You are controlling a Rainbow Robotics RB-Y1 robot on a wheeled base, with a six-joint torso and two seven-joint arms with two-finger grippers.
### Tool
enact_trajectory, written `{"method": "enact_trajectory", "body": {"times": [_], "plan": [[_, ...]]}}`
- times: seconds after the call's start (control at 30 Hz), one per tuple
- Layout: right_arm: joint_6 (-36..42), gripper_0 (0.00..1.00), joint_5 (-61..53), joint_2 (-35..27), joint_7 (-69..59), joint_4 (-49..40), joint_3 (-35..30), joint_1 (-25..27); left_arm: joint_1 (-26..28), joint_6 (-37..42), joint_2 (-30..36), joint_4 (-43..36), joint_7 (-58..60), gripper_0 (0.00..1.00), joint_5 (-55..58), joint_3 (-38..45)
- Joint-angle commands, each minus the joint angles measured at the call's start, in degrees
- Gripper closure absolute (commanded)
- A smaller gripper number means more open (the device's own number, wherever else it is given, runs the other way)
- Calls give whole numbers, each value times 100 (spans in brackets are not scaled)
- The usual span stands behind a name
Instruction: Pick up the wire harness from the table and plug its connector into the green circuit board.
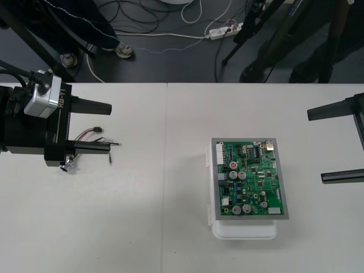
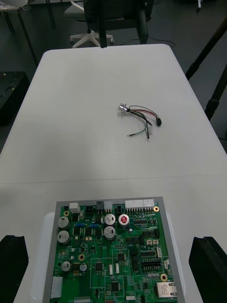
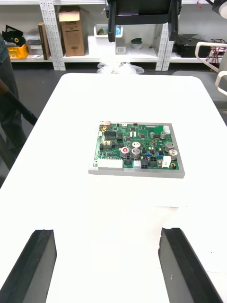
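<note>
Seen from above, the left arm reaches in level from the left edge of the worktop (image 1: 142, 227). The left hand (image 1: 111, 126) points towards the middle with its two black fingers (image 1: 91, 106) spread wide and nothing held between them.

The wire harness (image 2: 139, 116) lies loose on the worktop on the left side, and from above it appears under and between those fingers. Its round metal socket (image 2: 123, 108) is at one end and its small black plug (image 2: 158, 122) at the other, with red, black and green wires fanned out between them. The plug is not in the board.

The right arm comes in from the right edge. The right hand (image 1: 316, 145) is also spread wide and empty, pointing left towards the green circuit board (image 1: 250, 177).

The board sits flat on its white base (image 1: 244, 230) right of centre, near the right hand and well apart from the harness.
</note>
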Motion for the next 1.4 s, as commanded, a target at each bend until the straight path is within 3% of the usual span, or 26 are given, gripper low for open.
{"method": "enact_trajectory", "body": {"times": [0.03,0.57,0.6,0.87,1.4], "plan": [[-18,0,-94,40,-106,-116,-109,61,-163,276,88,1,265,30,94,-48],[-18,0,-94,40,-106,-116,-109,61,-163,276,88,1,265,28,94,-48],[-18,0,-94,40,-106,-116,-109,61,83,223,-35,133,265,28,68,-145],[-18,0,-94,40,-106,-116,-109,61,127,162,-96,186,274,28,85,-57],[-18,0,-50,303,-106,-46,-82,271,-40,12,879,1118,520,28,516,31]]}}
